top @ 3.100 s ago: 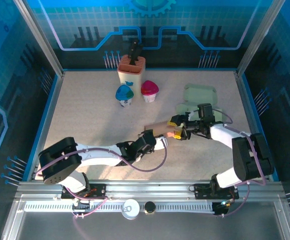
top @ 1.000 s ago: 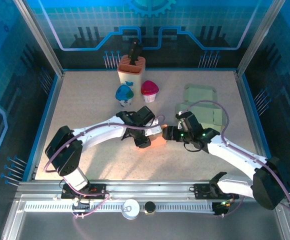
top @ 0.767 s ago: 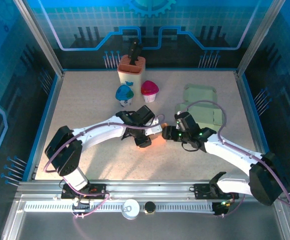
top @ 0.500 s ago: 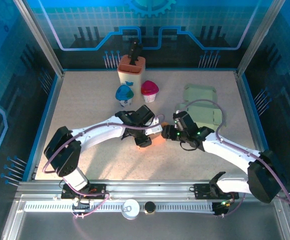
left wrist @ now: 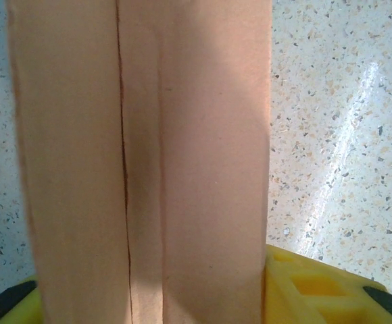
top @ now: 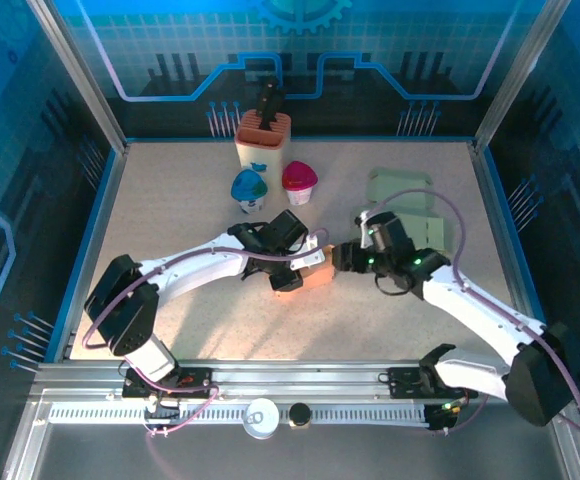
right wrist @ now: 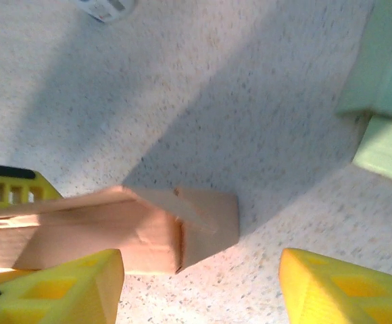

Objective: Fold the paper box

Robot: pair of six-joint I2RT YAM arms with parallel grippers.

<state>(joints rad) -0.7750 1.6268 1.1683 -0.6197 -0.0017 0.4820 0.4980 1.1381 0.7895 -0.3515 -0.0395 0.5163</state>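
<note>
The paper box (top: pixel 317 279) is a tan cardboard sleeve lying on the table's middle. My left gripper (top: pixel 292 270) is at its left end. In the left wrist view the box (left wrist: pixel 182 135) runs up the frame between my yellow fingers (left wrist: pixel 311 287), and the left gripper (left wrist: pixel 155 290) is shut on it. My right gripper (top: pixel 348 258) hangs just right of the box. In the right wrist view the right gripper (right wrist: pixel 203 283) stands open, and the box's near end (right wrist: pixel 206 226), with a small flap sticking out, lies ahead of the gap.
Pale green folded boxes (top: pixel 402 195) lie at the back right, close behind my right arm, and their edge (right wrist: pixel 385 101) shows in the right wrist view. A blue-lidded cup (top: pixel 249 188), a pink-lidded cup (top: pixel 299 180) and an orange-topped holder (top: pixel 263 140) stand at the back.
My right gripper has turned, staying close by the box's right end. The left gripper has widened a little on the box and moved slightly leftward.
</note>
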